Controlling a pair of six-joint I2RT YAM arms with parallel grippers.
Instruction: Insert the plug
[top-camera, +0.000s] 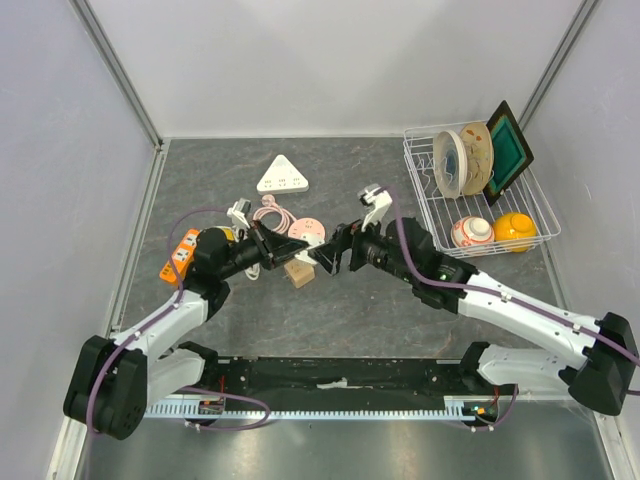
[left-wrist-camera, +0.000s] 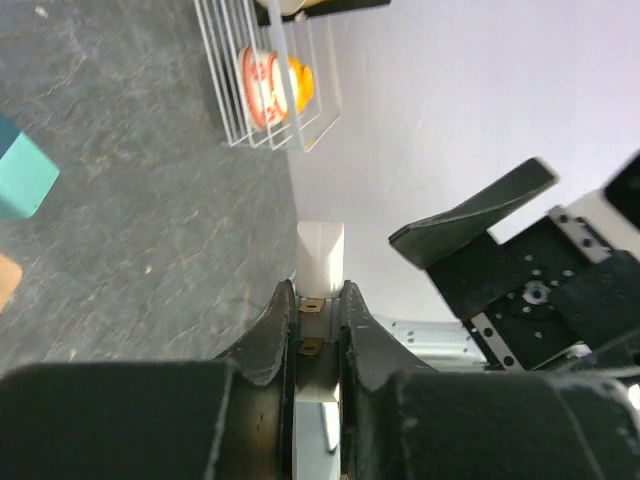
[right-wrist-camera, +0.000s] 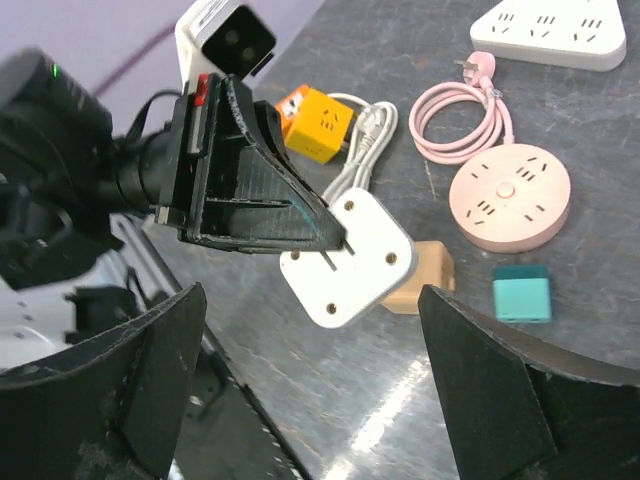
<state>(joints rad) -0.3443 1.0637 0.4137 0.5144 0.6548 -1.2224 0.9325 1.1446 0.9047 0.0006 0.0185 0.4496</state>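
Plug (right-wrist-camera: 349, 264) — white, clamped in left gripper (left-wrist-camera: 320, 300) | right gripper (top-camera: 334, 252) jaws wide apart — facing it, close by

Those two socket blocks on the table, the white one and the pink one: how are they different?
The white strip is a triangle; the pink strip is a round disc. The white strip lies farther back on the table, the pink strip nearer the front. A coiled pink cord lies by the pink strip; no cord shows on the white strip. Both lie flat, sockets up.
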